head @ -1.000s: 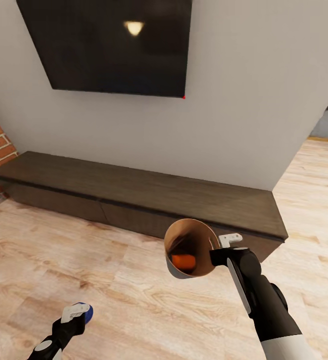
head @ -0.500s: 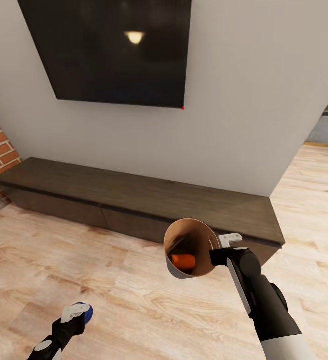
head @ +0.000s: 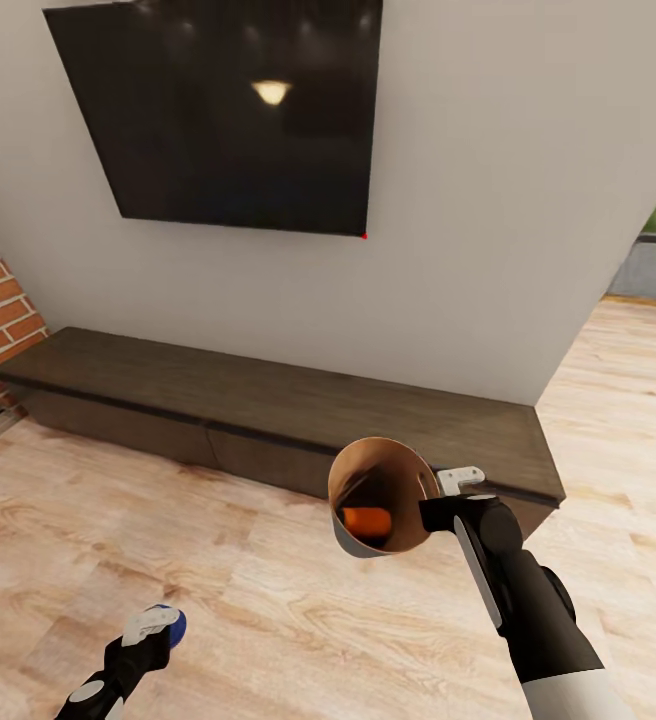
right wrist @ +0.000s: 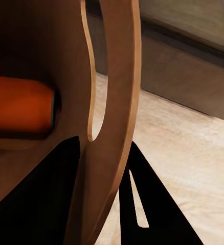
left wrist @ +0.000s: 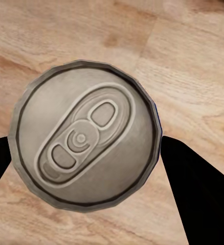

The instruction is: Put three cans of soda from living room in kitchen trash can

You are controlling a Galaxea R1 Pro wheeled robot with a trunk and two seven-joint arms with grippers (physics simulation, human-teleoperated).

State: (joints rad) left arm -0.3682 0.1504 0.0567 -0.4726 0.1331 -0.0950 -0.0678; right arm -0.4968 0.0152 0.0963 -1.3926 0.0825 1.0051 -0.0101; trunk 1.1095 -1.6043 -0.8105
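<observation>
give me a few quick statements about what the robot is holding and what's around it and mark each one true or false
1. The right gripper holds the trash can by its rim. True.
2. The trash can is empty. False: an orange can lies inside.
3. The left gripper holds the blue can. True.
4. The blue can is already in the trash can. False: it sits between the left jaws, apart from the bin.
5. A TV hangs above the low cabinet. True.
</observation>
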